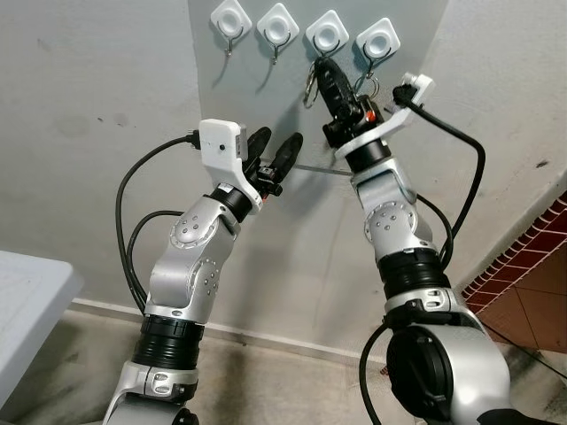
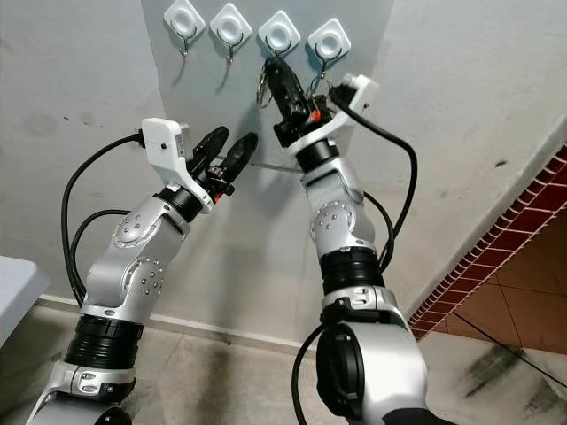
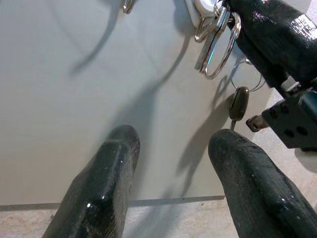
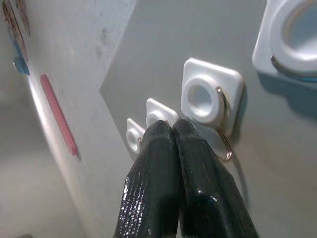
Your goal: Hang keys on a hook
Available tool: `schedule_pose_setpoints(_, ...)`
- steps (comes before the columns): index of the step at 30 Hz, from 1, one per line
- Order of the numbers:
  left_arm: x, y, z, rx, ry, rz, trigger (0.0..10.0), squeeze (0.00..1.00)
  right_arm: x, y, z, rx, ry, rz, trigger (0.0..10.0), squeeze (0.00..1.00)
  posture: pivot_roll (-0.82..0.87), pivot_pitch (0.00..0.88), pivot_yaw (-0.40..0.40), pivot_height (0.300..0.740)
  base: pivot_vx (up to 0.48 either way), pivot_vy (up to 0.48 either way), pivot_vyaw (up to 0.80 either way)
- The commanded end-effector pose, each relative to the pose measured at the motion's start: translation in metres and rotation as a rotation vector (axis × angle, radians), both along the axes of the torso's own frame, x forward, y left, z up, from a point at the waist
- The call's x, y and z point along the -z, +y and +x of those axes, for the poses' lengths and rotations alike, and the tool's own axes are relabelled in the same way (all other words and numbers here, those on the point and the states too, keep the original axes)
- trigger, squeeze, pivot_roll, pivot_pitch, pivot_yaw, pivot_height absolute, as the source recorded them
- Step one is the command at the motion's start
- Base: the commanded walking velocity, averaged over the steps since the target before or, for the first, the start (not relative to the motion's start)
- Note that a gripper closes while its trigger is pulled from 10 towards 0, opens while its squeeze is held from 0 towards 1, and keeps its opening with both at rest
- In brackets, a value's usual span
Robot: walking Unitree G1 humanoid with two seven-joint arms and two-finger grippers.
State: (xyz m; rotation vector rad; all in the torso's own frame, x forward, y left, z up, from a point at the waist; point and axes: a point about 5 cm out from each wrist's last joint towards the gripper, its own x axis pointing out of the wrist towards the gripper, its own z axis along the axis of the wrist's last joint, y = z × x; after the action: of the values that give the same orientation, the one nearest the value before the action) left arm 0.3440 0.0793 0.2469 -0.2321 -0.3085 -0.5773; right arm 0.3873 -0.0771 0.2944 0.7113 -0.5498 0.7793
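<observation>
The left gripper hovered with its fingers apart in front of the grey panel, below the row of four white hooks. To its right, the right gripper reached up to the third hook, fingers pressed together. The keys hung beside that gripper's tips, their rings' long axis pointing down along the panel. The left wrist view showed the rings and a dark key head; the right wrist view showed closed fingers just below a hook.
</observation>
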Motion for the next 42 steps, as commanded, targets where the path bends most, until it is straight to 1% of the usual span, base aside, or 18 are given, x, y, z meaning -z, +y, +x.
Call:
schedule_pose_setpoints(1, -0.006, -0.002, -0.001, 0.003, -0.015, -0.003, 10.0, 0.0, -0.011, -0.002, 0.0, 0.0, -0.02, 0.027, 10.0, 0.0, 0.07, 0.123, -0.066, 0.74, 0.0, 0.0, 0.0)
schedule_pose_setpoints(13, -0.006, -0.001, -0.001, 0.003, -0.015, -0.007, 10.0, 0.0, -0.013, -0.001, 0.006, 0.009, 0.041, 0.054, 10.0, 0.0, 0.08, 0.126, -0.067, 0.74, 0.0, 0.0, 0.0)
schedule_pose_setpoints(14, -0.006, -0.001, -0.001, 0.003, -0.014, -0.008, 10.0, 0.0, -0.011, -0.001, 0.007, 0.013, 0.063, 0.054, 10.0, 0.0, 0.08, 0.126, -0.067, 0.74, 0.0, 0.0, 0.0)
schedule_pose_setpoints(26, -0.007, 0.0, -0.001, -0.002, -0.013, -0.012, 10.0, 0.0, -0.005, -0.001, 0.012, 0.032, 0.14, 0.06, 10.0, 0.0, 0.08, 0.13, -0.07, 0.74, 0.0, 0.0, 0.0)
schedule_pose_setpoints(28, -0.007, 0.0, -0.001, -0.002, -0.013, -0.013, 10.0, 0.0, -0.003, -0.002, 0.012, 0.022, 0.159, 0.09, 10.0, 0.0, 0.08, 0.13, -0.071, 0.74, 0.0, 0.0, 0.0)
schedule_pose_setpoints(30, -0.007, -0.001, -0.001, -0.002, -0.012, -0.014, 10.0, 0.0, -0.003, -0.002, 0.012, 0.022, 0.161, 0.097, 10.0, 0.0, 0.08, 0.13, -0.071, 0.74, 0.0, 0.0, 0.0)
schedule_pose_setpoints(32, -0.006, -0.001, -0.001, -0.002, -0.011, -0.014, 10.0, 0.0, 0.0, -0.004, 0.013, 0.006, 0.191, 0.153, 10.0, 0.0, 0.08, 0.13, -0.071, 0.74, 0.0, 0.0, 0.0)
schedule_pose_setpoints(33, -0.006, -0.001, -0.001, -0.002, -0.011, -0.014, 10.0, 0.0, 0.0, -0.004, 0.013, 0.006, 0.191, 0.153, 10.0, 0.0, 0.08, 0.13, -0.071, 0.74, 0.0, 0.0, 0.0)
schedule_pose_setpoints(35, -0.006, -0.001, -0.001, -0.003, -0.011, -0.013, 10.0, 0.0, 0.004, -0.006, 0.013, -0.01, 0.216, 0.21, 10.0, 0.0, 0.08, 0.132, -0.072, 0.74, 0.0, 0.0, 0.0)
schedule_pose_setpoints(42, -0.007, 0.0, -0.001, -0.006, -0.01, -0.016, 10.0, 0.0, 0.011, -0.002, 0.011, -0.046, 0.239, 0.251, 10.0, 0.0, 0.08, 0.132, -0.072, 0.74, 0.0, 0.0, 0.0)
